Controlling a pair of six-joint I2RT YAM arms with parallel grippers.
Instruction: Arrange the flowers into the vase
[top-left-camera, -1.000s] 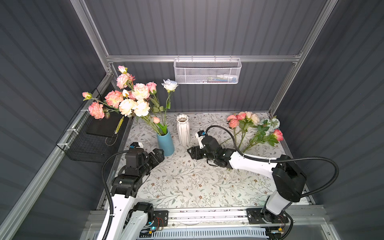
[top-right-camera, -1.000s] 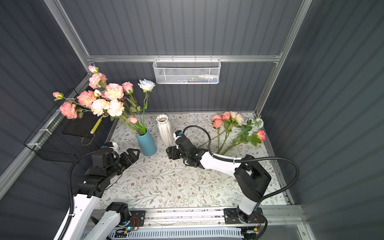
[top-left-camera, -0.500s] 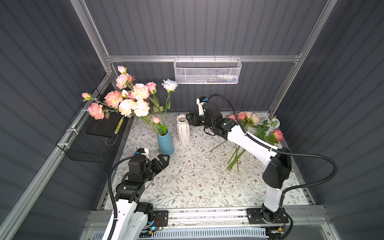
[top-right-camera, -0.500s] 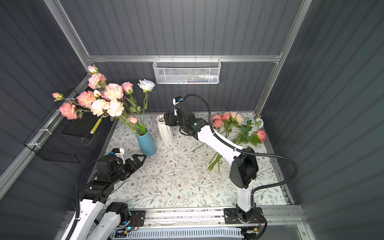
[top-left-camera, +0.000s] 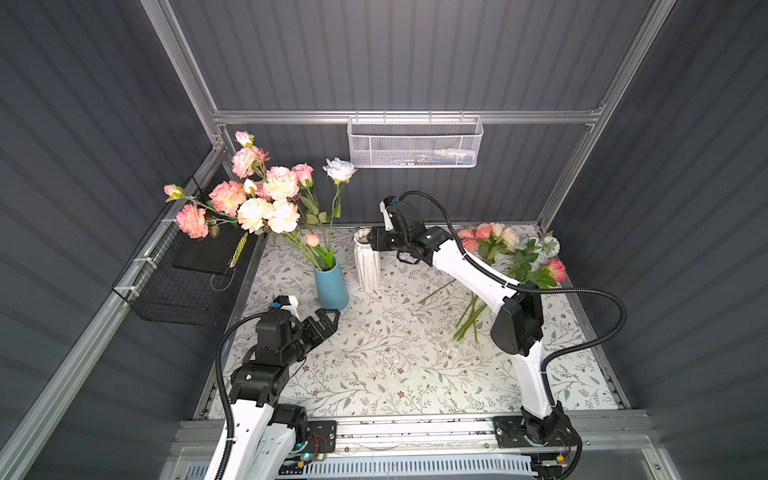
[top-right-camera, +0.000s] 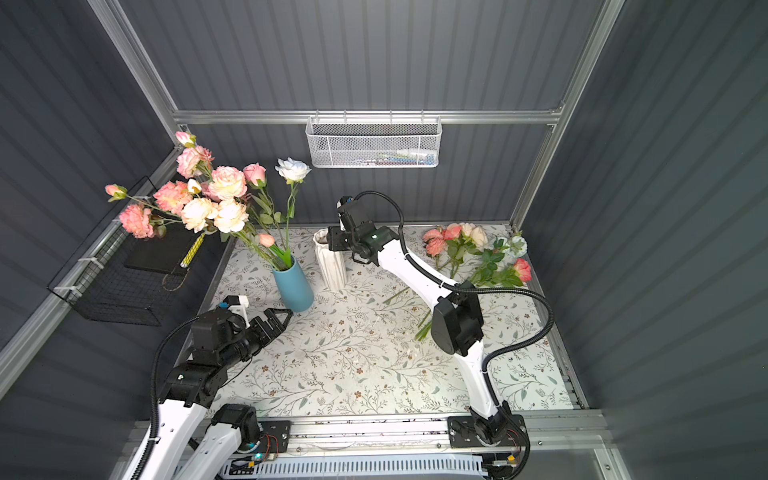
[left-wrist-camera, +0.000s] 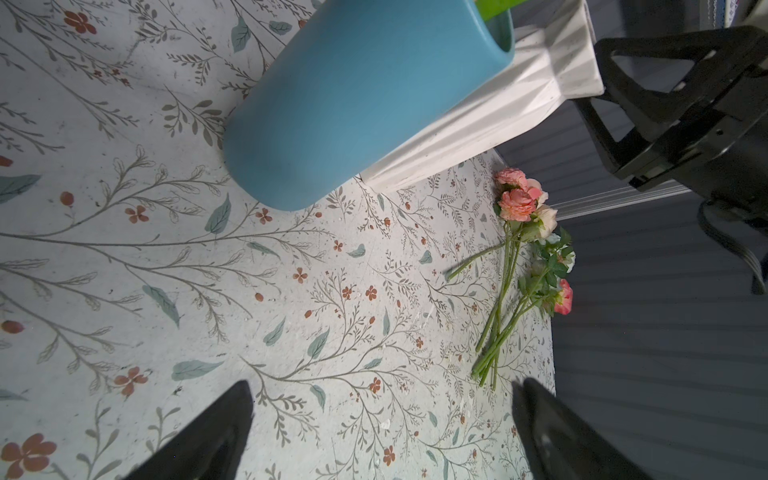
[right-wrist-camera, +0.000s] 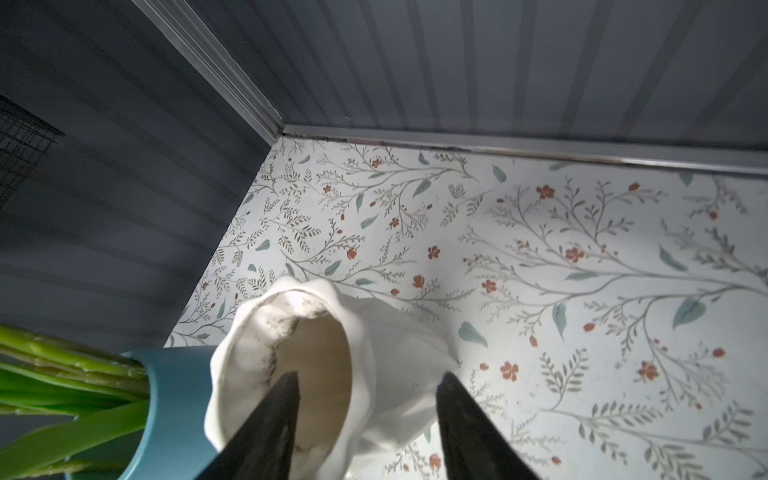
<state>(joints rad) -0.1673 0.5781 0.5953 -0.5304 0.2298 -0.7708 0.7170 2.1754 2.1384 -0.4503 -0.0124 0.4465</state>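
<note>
- A large bouquet (top-left-camera: 266, 203) of pink, peach, cream and white blooms stands in the blue vase (top-left-camera: 331, 286), so a good part of the task looks done.
- The loose flowers (top-left-camera: 515, 257) lie in a bunch on the table (top-left-camera: 395, 365), near its far right corner and well apart from both vases; these are left to place.
- The white vase (top-left-camera: 367, 262), just beside the blue one, is empty.
- The right gripper (right-wrist-camera: 368, 376) is at its mouth, one finger over the opening and one outside the wall. I cannot tell if the jaws press the wall. It carries no flower.
- The left gripper (left-wrist-camera: 384, 383) is wide open and empty, near the foot of the blue vase.
</note>
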